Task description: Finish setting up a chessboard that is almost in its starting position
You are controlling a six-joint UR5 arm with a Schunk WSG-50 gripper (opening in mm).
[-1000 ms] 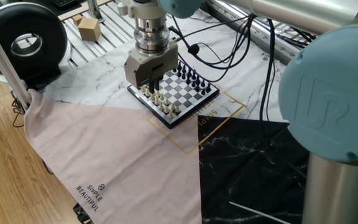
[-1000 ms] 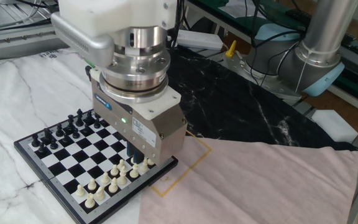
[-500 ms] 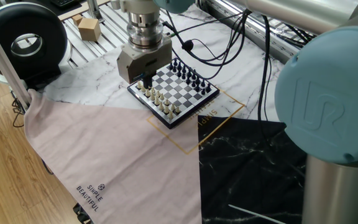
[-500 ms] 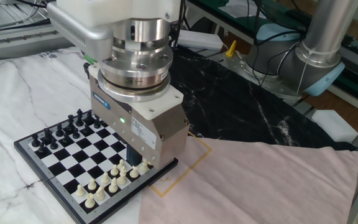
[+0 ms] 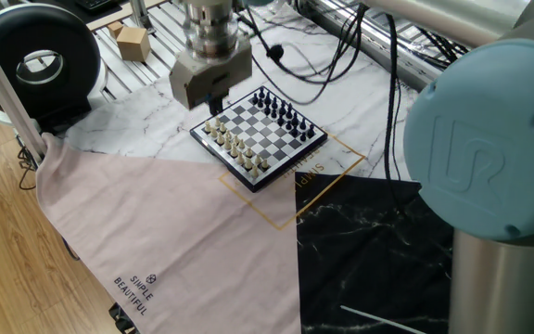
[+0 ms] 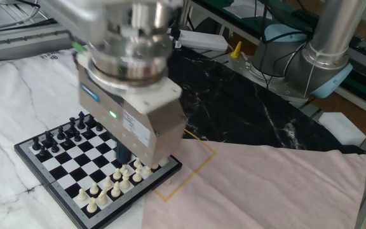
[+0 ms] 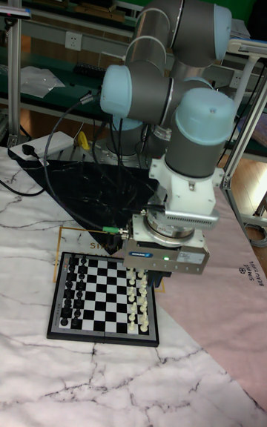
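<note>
So the pincer (image 5: 213, 100) is hanging just above the cream-piece edge of the chessboard (image 5: 260, 138), off toward one corner of it. Its body is motion-blurred in the other fixed view, and I honestly can't tell if the fingers are open or closed, or whether there's a piece between them; the dark fingers (image 6: 123, 154) are mostly hidden behind the grey housing with a small green light on it.

The chessboard sits right under and beside the pincer on the white marble-patterned part of the tabletop (image 5: 137, 111), with one corner lying over a thin gold square outline. The cream pieces (image 6: 110, 186) are lined up directly below the pincer along the near edge of the board. The black pieces (image 6: 62, 134) stand along the opposite edge, well away from the fingers.

A pink cloth (image 5: 174, 232) printed with "SIMPLE BEAUTIFUL" spreads out just past the board on the pincer's side, and a black marble-patterned sheet (image 5: 369, 250) lies beyond the gold outline. A small cardboard box (image 5: 132, 42) sits behind the pincer, well apart from the board.
</note>
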